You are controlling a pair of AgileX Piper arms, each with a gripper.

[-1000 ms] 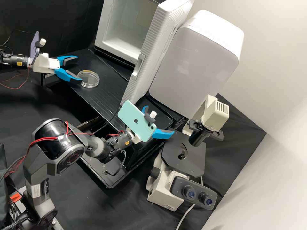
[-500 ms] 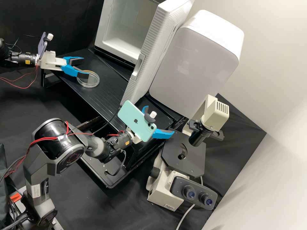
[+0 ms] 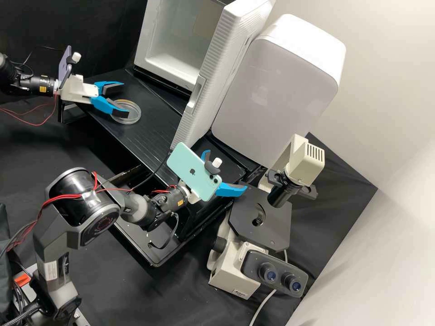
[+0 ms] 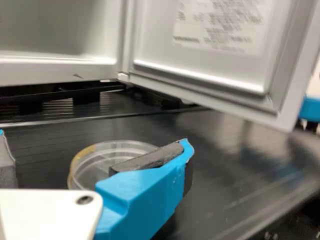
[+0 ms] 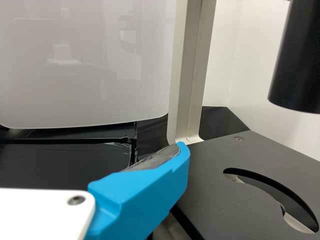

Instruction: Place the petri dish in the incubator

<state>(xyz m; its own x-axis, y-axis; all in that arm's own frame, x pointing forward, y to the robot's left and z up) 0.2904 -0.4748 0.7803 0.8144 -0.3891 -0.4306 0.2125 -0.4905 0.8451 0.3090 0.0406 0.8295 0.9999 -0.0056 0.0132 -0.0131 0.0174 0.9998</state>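
The clear petri dish (image 3: 129, 114) lies on the black slatted platform (image 3: 149, 136) in front of the white incubator (image 3: 174, 40), whose door (image 3: 217, 63) stands wide. My left gripper (image 3: 120, 97) hangs open at the dish's near-left side, its lower finger overlapping the rim. In the left wrist view the dish (image 4: 100, 160) sits low between my fingers (image 4: 150, 192), untouched as far as I can see. My right gripper (image 3: 233, 183) is open beside the microscope stage (image 5: 235, 175), with nothing in it.
A microscope (image 3: 258, 258) stands at the front right. A large rounded white housing (image 3: 281, 77) rises behind it, beside the open door. The door's inner panel (image 4: 215, 55) juts over the platform close to the dish.
My left gripper has moved right and slightly back towards the dish, staying open. The dish and my right arm have not moved.
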